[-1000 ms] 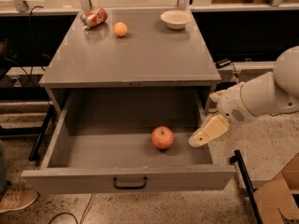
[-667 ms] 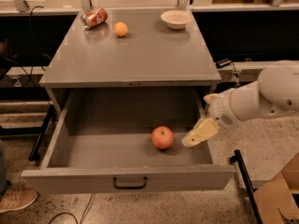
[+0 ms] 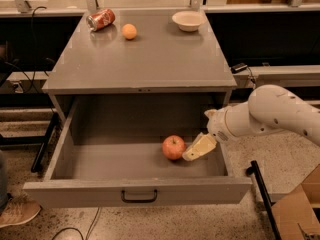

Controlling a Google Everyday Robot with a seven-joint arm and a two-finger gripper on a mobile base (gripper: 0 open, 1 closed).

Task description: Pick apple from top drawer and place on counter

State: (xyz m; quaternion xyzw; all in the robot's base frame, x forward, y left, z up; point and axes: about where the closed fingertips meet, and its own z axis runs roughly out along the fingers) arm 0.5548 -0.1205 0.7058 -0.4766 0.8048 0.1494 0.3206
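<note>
The red apple [image 3: 173, 147] with yellowish patches lies on the floor of the open top drawer [image 3: 90, 161], right of its middle. The drawer is pulled far out, and its front panel carries a small black handle [image 3: 139, 197]. My gripper [image 3: 199, 148] comes in from the right over the drawer's right wall. It is low inside the drawer, just right of the apple, with its cream tip next to the fruit. The grey counter [image 3: 150, 59] is the cabinet's top, above and behind the drawer.
On the counter's far edge lie a tipped red can [image 3: 100, 19], a small orange fruit [image 3: 129, 31] and a white bowl [image 3: 187, 20]. A cardboard box [image 3: 295, 211] and a black bar [image 3: 260, 194] stand at the lower right. A shoe [image 3: 17, 211] is at the lower left.
My gripper has moved left and down into the drawer, from beside the right wall to just right of the apple. The apple has not moved.
</note>
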